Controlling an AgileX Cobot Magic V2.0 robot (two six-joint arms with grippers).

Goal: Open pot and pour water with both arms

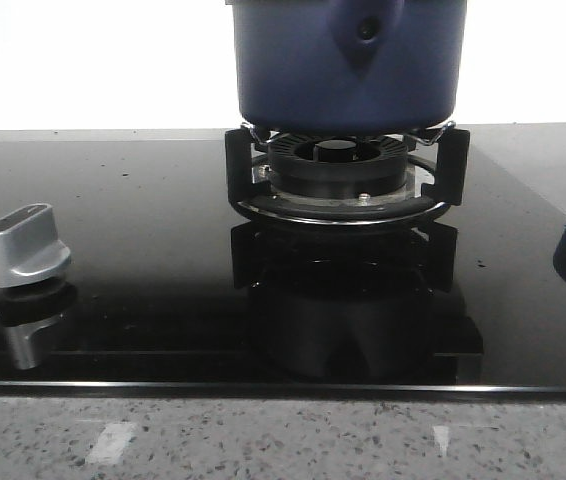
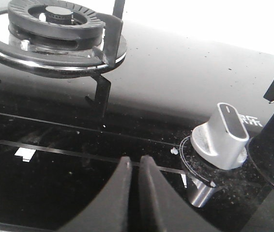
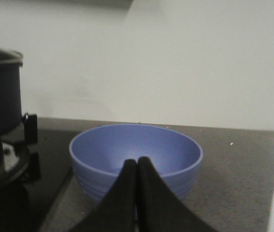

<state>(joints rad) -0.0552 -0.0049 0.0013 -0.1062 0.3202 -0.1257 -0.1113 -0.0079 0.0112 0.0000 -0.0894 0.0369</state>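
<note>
A: Left gripper [image 2: 133,170] pinched closed, empty, hovering near the knob [image 2: 220,137]?
B: Yes. Centre: the pot [image 1: 348,62] seated on the burner grate [image 1: 348,170], presumably lidded. Far right: right gripper [image 3: 137,175] closed, empty, facing the bowl [image 3: 135,157], probably the pouring target

Blown-out white backdrop behind the pot [image 1: 348,65], glossy black cooktop [image 1: 143,250] mirroring the burner [image 1: 341,170], knob [image 2: 221,135] sharp, wrist-view fingers [image 3: 149,198] soft and dark, bowl [image 3: 136,157] evenly lit, dim.
</note>
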